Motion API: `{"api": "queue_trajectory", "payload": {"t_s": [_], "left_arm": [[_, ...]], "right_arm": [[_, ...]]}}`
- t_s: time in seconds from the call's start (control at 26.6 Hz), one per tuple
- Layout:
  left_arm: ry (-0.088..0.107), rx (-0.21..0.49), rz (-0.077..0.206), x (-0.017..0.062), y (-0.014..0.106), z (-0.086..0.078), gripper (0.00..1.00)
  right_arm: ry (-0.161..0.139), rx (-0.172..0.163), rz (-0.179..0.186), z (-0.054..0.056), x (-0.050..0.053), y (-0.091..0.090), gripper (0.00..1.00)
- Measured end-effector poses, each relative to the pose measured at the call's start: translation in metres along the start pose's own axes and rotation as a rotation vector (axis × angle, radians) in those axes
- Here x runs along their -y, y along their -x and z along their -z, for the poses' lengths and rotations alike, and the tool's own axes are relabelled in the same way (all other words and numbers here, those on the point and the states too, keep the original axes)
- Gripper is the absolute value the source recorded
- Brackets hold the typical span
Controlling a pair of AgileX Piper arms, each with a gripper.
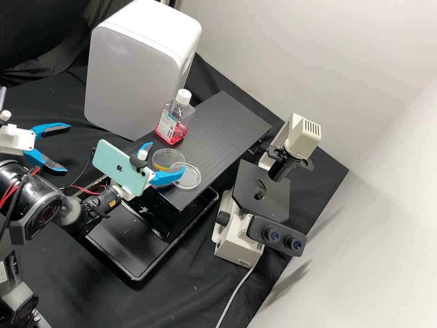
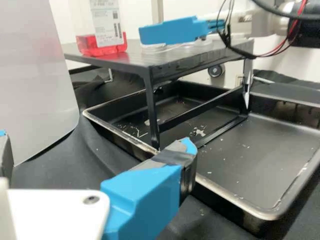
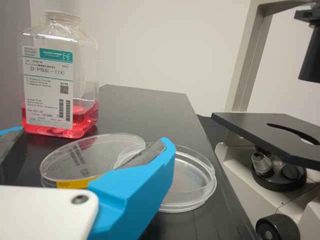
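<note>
A petri dish (image 1: 167, 159) (image 3: 82, 162) with a yellow label on its side sits on the black raised platform (image 1: 227, 123). My right gripper (image 1: 165, 159) (image 3: 89, 140) is open and straddles it, one blue finger on each side. The nearer finger (image 3: 145, 175) lies between this dish and an empty clear dish (image 1: 189, 176) (image 3: 192, 175) beside it. A flask of pink liquid (image 1: 173, 120) (image 3: 60, 85) stands farther back on the platform. My left gripper (image 1: 48, 146) (image 2: 95, 142) hangs open at the far left above the black cloth, holding nothing.
A large white box (image 1: 136, 64) stands behind the platform. Beneath the platform lies a black tray (image 1: 132, 255) (image 2: 280, 165). To the right stands a microscope (image 1: 264, 200) (image 3: 270, 140), its stage close to the platform's edge. A white wall runs along the right.
</note>
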Motion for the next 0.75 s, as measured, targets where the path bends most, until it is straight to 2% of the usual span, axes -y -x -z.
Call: {"api": "queue_trajectory", "payload": {"t_s": [0.08,0.15,0.23,0.26,0.41,0.53,0.64,0.75], "left_arm": [[0.003,0.001,-0.017,-0.0036,0.006,-0.001,1.00],[0.006,0.006,-0.044,-0.0090,0.011,-0.002,1.00],[0.011,-0.002,-0.059,-0.0120,0.013,-0.001,1.00],[0.016,-0.008,-0.065,-0.0129,0.014,-0.001,1.00],[0.029,-0.026,-0.071,-0.0134,0.016,-0.001,1.00],[0.030,-0.027,-0.071,-0.0134,0.016,-0.001,1.00],[0.030,-0.027,-0.071,-0.0134,0.016,-0.001,1.00],[0.030,-0.027,-0.071,-0.0134,0.016,-0.001,1.00]], "right_arm": [[0.013,0.002,-0.012,0.001,-0.002,0.000,1.00],[0.005,0.012,-0.026,0.000,-0.004,0.001,1.00],[0.013,0.020,-0.047,0.001,-0.008,0.001,1.00],[0.024,0.025,-0.061,0.002,-0.010,0.002,1.00],[0.035,0.047,-0.105,0.007,-0.014,0.005,1.00],[0.018,0.066,-0.130,0.009,-0.017,0.010,1.00],[0.010,0.068,-0.136,0.008,-0.019,0.016,1.00],[-0.028,0.063,-0.124,0.005,-0.019,0.021,1.00]]}}
